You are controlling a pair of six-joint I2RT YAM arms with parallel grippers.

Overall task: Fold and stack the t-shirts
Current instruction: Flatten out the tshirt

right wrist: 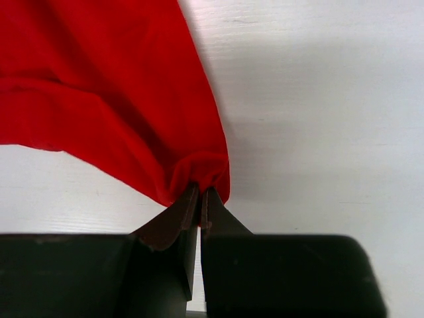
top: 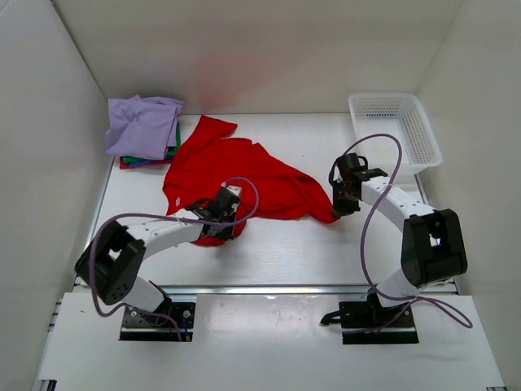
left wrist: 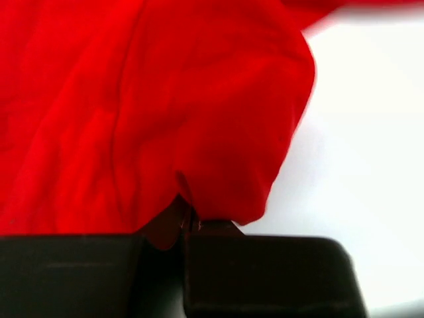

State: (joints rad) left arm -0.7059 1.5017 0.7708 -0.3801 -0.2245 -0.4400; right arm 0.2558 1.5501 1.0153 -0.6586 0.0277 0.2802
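Observation:
A bright red t-shirt lies spread and rumpled across the middle of the table. My left gripper is shut on its near left edge; the left wrist view shows red cloth pinched between the jaws of the left gripper. My right gripper is shut on the shirt's right corner; the right wrist view shows the cloth bunched at the tips of the right gripper. A stack of folded shirts, lavender on top with green and red under it, sits at the back left.
A white plastic mesh basket stands at the back right. White walls close in the table on the left, back and right. The table's near edge runs along a metal rail in front of the arm bases.

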